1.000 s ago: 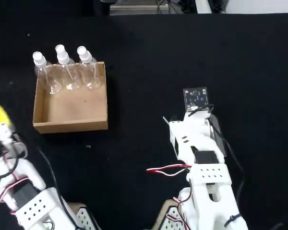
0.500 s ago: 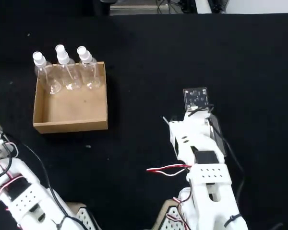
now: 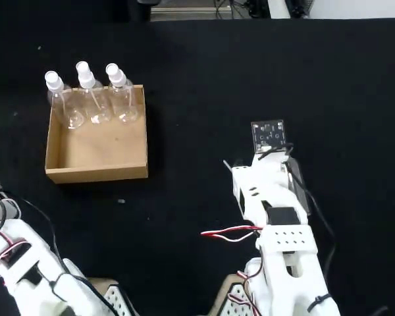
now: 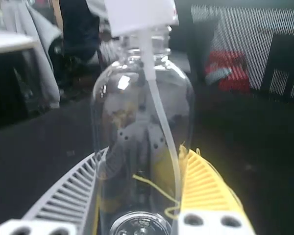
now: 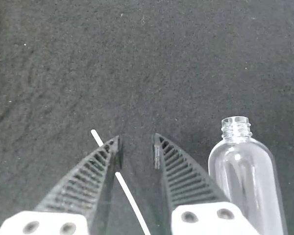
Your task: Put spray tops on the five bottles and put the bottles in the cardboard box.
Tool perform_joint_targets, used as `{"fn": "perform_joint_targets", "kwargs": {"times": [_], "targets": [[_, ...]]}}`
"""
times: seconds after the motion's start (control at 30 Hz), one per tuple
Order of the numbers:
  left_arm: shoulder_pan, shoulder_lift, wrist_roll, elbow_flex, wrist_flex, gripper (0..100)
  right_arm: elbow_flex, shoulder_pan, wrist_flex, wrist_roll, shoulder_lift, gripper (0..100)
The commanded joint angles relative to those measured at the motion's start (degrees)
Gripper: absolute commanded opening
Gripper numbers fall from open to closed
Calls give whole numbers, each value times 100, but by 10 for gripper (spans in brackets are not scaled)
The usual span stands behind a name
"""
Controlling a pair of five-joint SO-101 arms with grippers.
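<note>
Capped bottle (image 4: 142, 103) clamped in left hand (image 4: 144, 155); uncapped bottle (image 5: 243, 166) beside released right hand (image 5: 136, 142).

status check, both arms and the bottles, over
Left gripper shut on spray-topped bottle. Right gripper open over thin white tube, uncapped bottle beside it. Three capped bottles in cardboard box.

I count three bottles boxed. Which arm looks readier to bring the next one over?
Probably left: the left gripper is shut on a bottle with its spray top on, and the cardboard box sits on that side. The right gripper is open beside a topless bottle.
</note>
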Motion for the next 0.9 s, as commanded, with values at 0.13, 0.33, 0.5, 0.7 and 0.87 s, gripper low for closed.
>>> {"fn": "perform_joint_targets", "kwargs": {"times": [0.13,0.33,0.5,0.7,0.87], "targets": [[-268,1389,26,-549,-730,30,-48,-70,-158,18,-110,83],[-382,2119,53,-655,-1363,30,-48,-70,-158,18,-110,84],[-391,3174,79,-1393,-1433,30,-48,-53,-158,18,-110,84],[-523,4607,615,-1851,-2303,30,-48,-53,-158,18,-110,84],[-541,5697,712,-1903,-4018,30,-48,-53,-158,18,-110,84]]}}
